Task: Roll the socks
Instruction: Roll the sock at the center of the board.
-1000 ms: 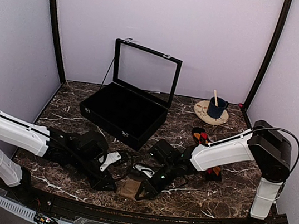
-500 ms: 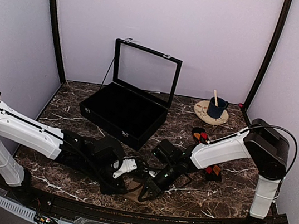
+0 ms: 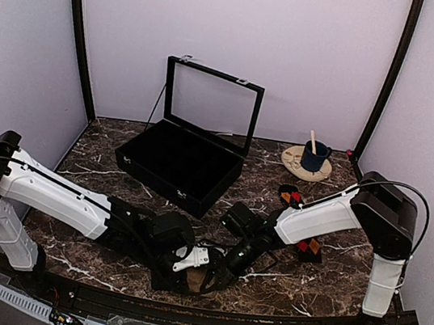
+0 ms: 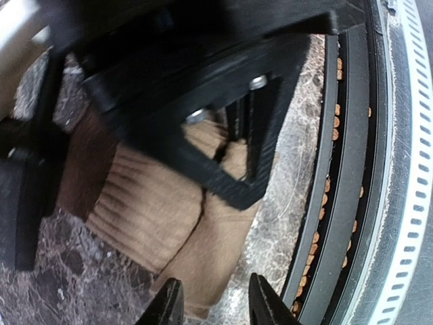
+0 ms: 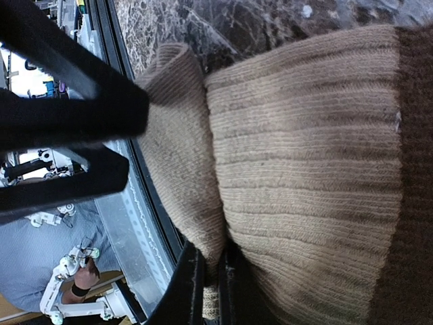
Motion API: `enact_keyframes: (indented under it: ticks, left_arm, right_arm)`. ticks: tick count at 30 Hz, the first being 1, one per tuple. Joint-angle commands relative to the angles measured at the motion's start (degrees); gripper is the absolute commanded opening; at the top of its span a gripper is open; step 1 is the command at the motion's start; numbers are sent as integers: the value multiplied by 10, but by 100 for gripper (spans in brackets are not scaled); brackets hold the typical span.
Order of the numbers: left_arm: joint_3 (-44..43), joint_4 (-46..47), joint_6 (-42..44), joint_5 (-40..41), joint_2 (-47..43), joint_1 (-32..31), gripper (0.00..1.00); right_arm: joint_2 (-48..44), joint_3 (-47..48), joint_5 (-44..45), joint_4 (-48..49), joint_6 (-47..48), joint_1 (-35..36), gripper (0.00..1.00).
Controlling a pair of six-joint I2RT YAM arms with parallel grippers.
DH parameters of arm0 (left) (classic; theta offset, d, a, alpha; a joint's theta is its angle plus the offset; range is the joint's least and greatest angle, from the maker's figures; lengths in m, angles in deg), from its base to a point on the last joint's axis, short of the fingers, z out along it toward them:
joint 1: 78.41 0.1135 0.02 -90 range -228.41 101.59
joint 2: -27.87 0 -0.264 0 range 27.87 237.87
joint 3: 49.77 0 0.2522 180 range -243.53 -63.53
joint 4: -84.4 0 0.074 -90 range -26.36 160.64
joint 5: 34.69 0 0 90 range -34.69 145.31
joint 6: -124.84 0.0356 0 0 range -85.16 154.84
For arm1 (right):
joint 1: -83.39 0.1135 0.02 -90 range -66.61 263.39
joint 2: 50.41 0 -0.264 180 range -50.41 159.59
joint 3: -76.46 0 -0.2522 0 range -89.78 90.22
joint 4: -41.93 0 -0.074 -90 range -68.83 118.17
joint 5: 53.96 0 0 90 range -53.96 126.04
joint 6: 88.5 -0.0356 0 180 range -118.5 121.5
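1. Progress, as I judge it: early. The tan sock [image 4: 152,217] lies mostly flat, ribbed side up, on the near side of the black box [image 3: 180,165], close to the table's front edge. One fold is gathered along it, but no tight roll shows.
2. The argyle sock [image 3: 291,196] lies to the right of the black box, well apart from the tan one and partly hidden behind the right arm. Nothing shows it rolled or joined to its mate.
3. The right gripper [image 5: 211,254] has its fingers nearly together, pinching a thin ridge of the tan sock's fabric.
4. The left gripper [image 4: 215,288] stands partway open just beside the right one. The sock's end lies between its fingertips, but I see no pinch on the fabric.
5. Left to do, by my reading: turn the tan sock over itself into a roll, then deal with the argyle sock.
6. Writing: no brand, label or lettering can be read on the socks, the box or the arms.
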Motion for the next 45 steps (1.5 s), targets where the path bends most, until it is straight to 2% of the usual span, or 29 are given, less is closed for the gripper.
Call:
enact_keyframes:
  ticks: [1, 17, 21, 24, 30, 45]
  left_arm:
    - [-21, -19, 33, 1, 14, -7, 36]
    - [-28, -19, 69, 22, 68, -10, 34]
    - [-29, -22, 78, 17, 79, -11, 25]
    - [-28, -26, 82, 10, 85, -10, 13]
    - [-26, -32, 88, -6, 92, -11, 1]
    - [-30, -73, 63, -43, 103, 21, 0]
  right_arm:
    - [19, 7, 9, -23, 0, -4, 0]
    - [25, 15, 1, -38, 7, -6, 0]
    - [26, 17, 1, -43, 8, -6, 0]
    - [26, 19, 3, -46, 9, -7, 0]
    - [27, 30, 12, -60, 17, -8, 0]
    - [-28, 0, 47, -66, 12, -37, 26]
